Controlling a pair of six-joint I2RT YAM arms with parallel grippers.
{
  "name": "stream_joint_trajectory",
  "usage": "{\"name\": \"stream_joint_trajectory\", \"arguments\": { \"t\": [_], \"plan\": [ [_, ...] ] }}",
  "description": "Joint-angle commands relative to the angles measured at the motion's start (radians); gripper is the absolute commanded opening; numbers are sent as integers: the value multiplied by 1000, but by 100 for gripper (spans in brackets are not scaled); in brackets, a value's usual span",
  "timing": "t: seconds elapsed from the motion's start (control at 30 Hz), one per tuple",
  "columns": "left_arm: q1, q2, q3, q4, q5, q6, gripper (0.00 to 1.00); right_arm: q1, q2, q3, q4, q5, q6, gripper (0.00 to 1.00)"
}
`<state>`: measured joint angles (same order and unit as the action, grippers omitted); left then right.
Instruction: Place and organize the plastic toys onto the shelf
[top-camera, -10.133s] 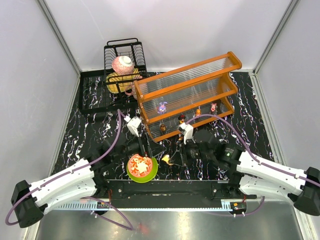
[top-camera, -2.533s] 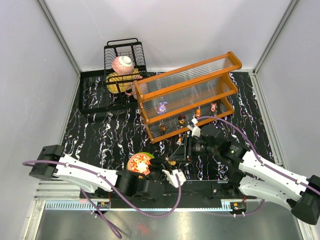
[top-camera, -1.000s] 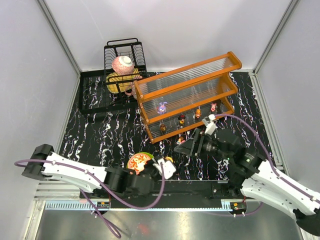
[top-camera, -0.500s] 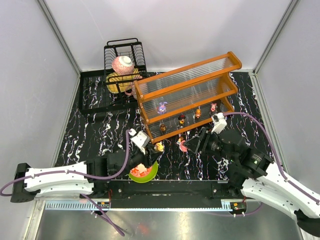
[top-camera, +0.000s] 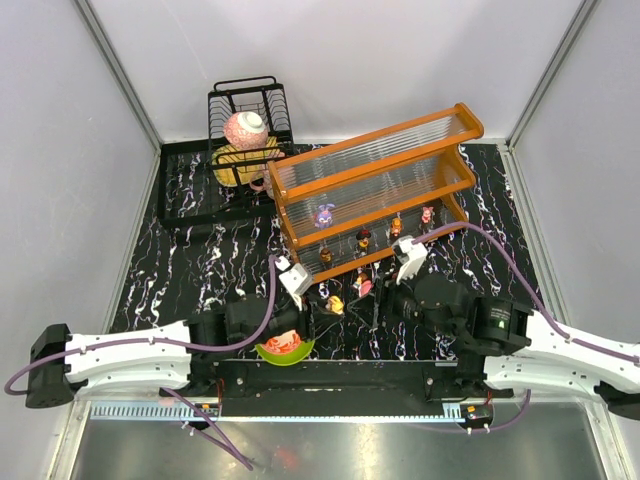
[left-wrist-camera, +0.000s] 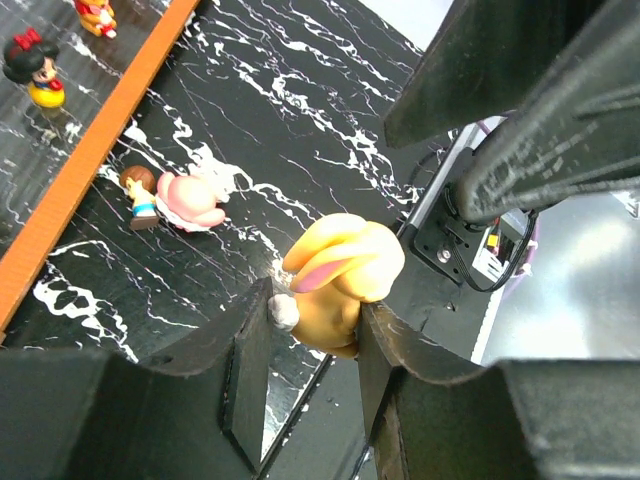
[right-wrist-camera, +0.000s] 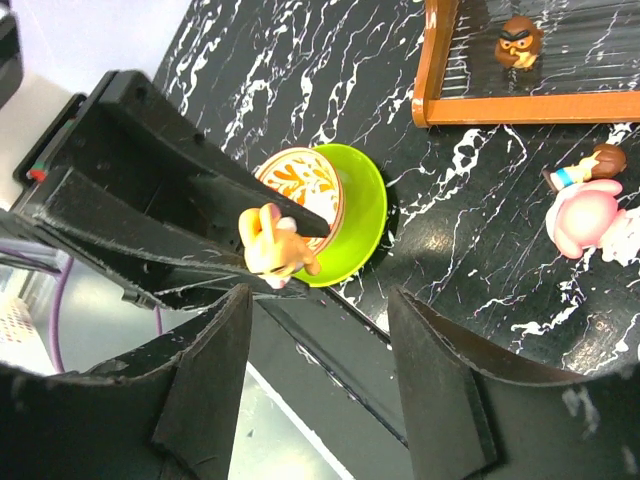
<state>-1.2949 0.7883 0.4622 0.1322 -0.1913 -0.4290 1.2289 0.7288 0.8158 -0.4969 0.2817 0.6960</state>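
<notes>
My left gripper (left-wrist-camera: 312, 315) is shut on a yellow rabbit toy (left-wrist-camera: 340, 275), held above the table in front of the shelf (top-camera: 380, 190). From above, that toy (top-camera: 336, 303) hangs at the left gripper (top-camera: 328, 303), close to the right gripper (top-camera: 375, 298). The right gripper (right-wrist-camera: 318, 300) stands open and empty, facing the yellow toy (right-wrist-camera: 272, 248). A pink round toy (right-wrist-camera: 585, 220) and a small brown-haired figure (right-wrist-camera: 590, 165) lie on the table by the shelf's orange rail (right-wrist-camera: 520, 108). Several small figures stand on the lower tier, among them a brown one, with a purple one (top-camera: 324, 215) on the tier above.
A green-rimmed patterned bowl (top-camera: 285, 345) sits near the front edge, under the left arm. A black wire dish rack (top-camera: 250, 110) with crockery stands at the back left beside a black tray (top-camera: 195, 185). The arms' fingers are close together in front of the shelf.
The left gripper has carried the yellow toy a little right and nearer, toward the right gripper. The right gripper has risen a little.
</notes>
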Motion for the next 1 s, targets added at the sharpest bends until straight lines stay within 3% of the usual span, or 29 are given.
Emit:
{"name": "stream_joint_trajectory", "arguments": {
  "t": [0.0,0.83,0.97],
  "plan": [
    [23,23,-13,139,81,-33,0,61,27,36,60,82,-58,63],
    [49,111,35,196,168,-7,0,76,130,48,90,54,-49,53],
    [51,114,44,196,174,-2,0,78,135,45,93,51,-46,46]
  ]
}}
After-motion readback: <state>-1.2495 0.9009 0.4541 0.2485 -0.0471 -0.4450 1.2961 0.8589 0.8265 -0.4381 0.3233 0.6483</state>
